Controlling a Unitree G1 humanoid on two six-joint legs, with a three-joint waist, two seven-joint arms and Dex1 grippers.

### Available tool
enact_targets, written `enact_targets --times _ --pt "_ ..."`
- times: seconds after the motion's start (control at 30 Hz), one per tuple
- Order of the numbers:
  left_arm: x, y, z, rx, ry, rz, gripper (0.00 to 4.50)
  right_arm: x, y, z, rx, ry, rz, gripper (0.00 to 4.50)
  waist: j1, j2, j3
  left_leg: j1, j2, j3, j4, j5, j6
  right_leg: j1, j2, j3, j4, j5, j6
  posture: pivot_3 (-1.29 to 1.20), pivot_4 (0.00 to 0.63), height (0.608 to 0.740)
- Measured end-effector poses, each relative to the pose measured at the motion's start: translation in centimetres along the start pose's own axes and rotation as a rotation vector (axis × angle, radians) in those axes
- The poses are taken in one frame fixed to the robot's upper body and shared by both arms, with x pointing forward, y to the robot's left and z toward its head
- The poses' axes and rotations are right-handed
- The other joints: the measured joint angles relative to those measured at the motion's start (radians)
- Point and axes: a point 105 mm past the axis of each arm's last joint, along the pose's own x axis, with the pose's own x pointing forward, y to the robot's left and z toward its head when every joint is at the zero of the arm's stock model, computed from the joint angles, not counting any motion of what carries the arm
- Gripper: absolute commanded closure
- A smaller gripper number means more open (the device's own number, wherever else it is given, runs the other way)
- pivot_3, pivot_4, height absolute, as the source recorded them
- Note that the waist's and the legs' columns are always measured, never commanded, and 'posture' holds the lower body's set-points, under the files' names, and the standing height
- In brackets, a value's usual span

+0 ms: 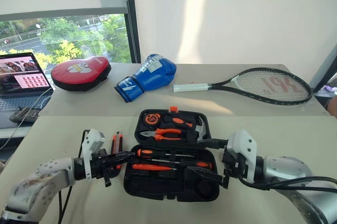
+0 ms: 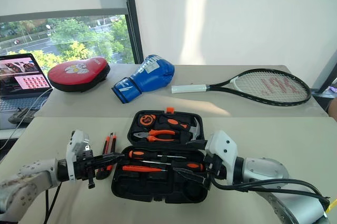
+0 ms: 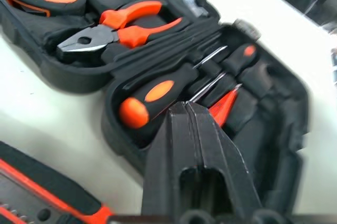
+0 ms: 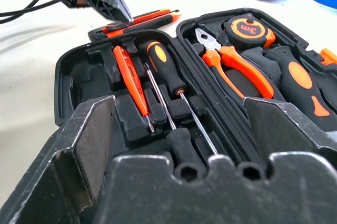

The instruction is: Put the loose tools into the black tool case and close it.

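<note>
Utility knife (image 1: 116,149) partly behind left end effector (image 1: 122,157).

laptop (image 1: 21,79) cut off, utility knife (image 3: 37,192) cropped

1. "3m" in black on the orange round face of the tape measure (image 4: 247,28), which sits in the far half of the open black tool case (image 1: 171,153), toward its left end. The same mark can be read on it in the left wrist view.
2. The blue boxing glove (image 1: 147,76) on the far table has a white label with print too small to read.
3. The tennis racket (image 1: 263,84) strings carry a faint red mark, not legible.
4. The laptop (image 1: 21,76) screen, far left, shows pictures; no words can be read.
</note>
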Motion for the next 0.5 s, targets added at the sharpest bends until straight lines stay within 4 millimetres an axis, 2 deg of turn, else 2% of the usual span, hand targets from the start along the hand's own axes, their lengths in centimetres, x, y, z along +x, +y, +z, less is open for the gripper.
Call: enact_targets --times 0.17,0.5 --pt "0.37 -0.58 -1.08 0.052 -0.051 -0.011 4.48 0.01 -0.01 -0.01 0.0 0.0 -0.002 0.0 0.007 0.0 0.0 0.0 0.0 0.0 0.005 0.0 0.0 0.001 0.0 0.0 0.003 0.0 0.0 0.0 0.15 0.74" --pt "0.32 -0.34 -1.24 0.139 -0.022 -0.044 4.48 -0.02 -0.02 -0.12 0.005 0.002 -0.009 0.0 0.009 0.0 0.0 0.0 0.001 -0.001 0.008 0.001 0.003 0.002 -0.002 0.001 0.003 0.005 -0.001 0.0 0.15 0.74"
